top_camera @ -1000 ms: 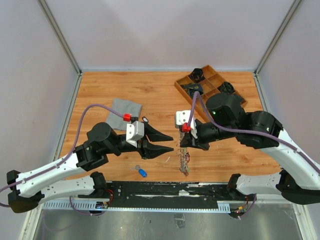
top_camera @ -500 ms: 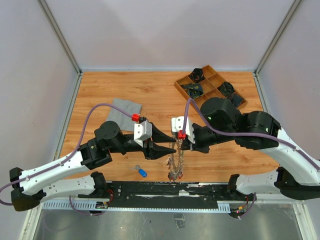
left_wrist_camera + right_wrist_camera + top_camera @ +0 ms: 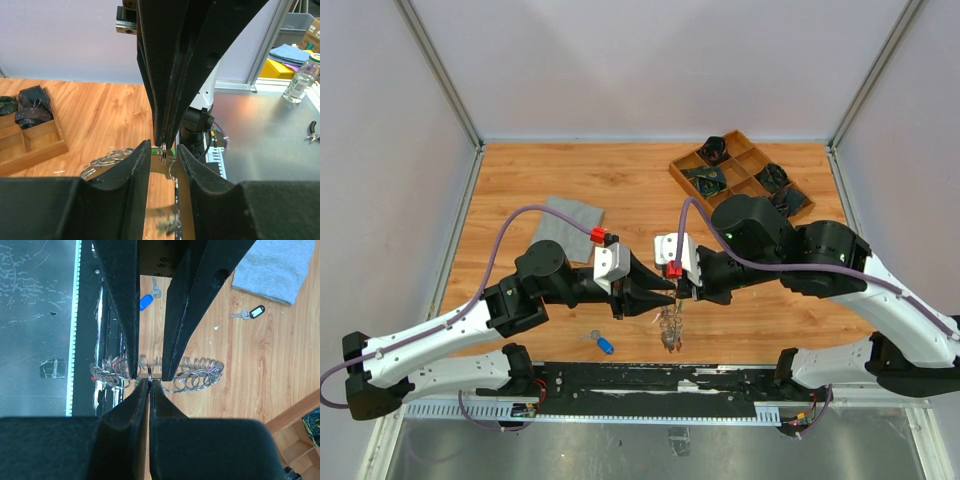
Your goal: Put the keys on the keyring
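Where the right pincer [image 3: 150, 382] clamps, keyring [image 3: 197, 381] dangles.

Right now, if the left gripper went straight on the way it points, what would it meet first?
Probably the large, thin silver metal keyring, pinched by the shut right gripper just ahead of the open left gripper.

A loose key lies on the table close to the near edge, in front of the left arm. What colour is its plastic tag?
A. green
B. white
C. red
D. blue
D: in the top view the oval tag on the loose key is plainly blue, and the right wrist view shows the same blue tag.
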{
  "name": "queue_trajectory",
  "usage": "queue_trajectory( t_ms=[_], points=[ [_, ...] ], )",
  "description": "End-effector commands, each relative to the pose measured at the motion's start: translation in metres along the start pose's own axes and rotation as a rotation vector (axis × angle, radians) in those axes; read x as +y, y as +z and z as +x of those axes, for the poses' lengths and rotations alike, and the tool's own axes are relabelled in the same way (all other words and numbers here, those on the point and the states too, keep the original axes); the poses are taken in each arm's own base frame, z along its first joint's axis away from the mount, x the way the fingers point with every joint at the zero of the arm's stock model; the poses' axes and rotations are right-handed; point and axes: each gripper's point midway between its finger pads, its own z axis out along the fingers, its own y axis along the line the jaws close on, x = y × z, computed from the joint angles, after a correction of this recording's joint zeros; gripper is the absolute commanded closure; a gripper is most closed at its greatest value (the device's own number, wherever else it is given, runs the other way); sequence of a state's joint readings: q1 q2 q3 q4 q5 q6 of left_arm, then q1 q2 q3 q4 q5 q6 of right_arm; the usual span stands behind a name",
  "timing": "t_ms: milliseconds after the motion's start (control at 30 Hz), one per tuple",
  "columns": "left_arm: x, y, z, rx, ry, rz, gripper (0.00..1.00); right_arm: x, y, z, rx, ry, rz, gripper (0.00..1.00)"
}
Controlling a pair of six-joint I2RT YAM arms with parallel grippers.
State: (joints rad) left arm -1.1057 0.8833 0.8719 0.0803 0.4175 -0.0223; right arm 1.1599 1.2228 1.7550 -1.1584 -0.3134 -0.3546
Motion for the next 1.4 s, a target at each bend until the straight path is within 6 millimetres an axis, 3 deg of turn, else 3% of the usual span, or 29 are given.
queue_trajectory(
  t_ms=[0, 300, 567, 800, 1100, 1367],
  points=[
    [-0.003, -0.001, -0.021, -0.048, 0.034, 0.013, 0.68, -0.001, -0.006, -0.020, -0.078, -0.052, 0.013, 1.00],
    [-0.002, -0.002, -0.018, -0.039, 0.033, 0.005, 0.75, -0.002, -0.007, -0.023, -0.095, -0.060, 0.021, 1.00],
    [-0.001, -0.002, -0.019, -0.041, 0.037, 0.001, 0.99, 0.000, -0.006, -0.022, -0.095, -0.060, 0.016, 1.00],
    [0.004, -0.004, -0.021, -0.048, 0.039, -0.035, 0.99, 0.003, -0.006, -0.026, -0.113, -0.064, 0.002, 1.00],
    [0.012, -0.019, -0.040, -0.128, 0.065, -0.116, 1.00, -0.017, -0.022, -0.040, -0.225, -0.008, 0.165, 0.65],
    [0.010, -0.033, -0.057, -0.219, 0.087, -0.139, 0.99, -0.020, -0.025, -0.054, -0.440, 0.072, 0.232, 0.62]
  ],
)
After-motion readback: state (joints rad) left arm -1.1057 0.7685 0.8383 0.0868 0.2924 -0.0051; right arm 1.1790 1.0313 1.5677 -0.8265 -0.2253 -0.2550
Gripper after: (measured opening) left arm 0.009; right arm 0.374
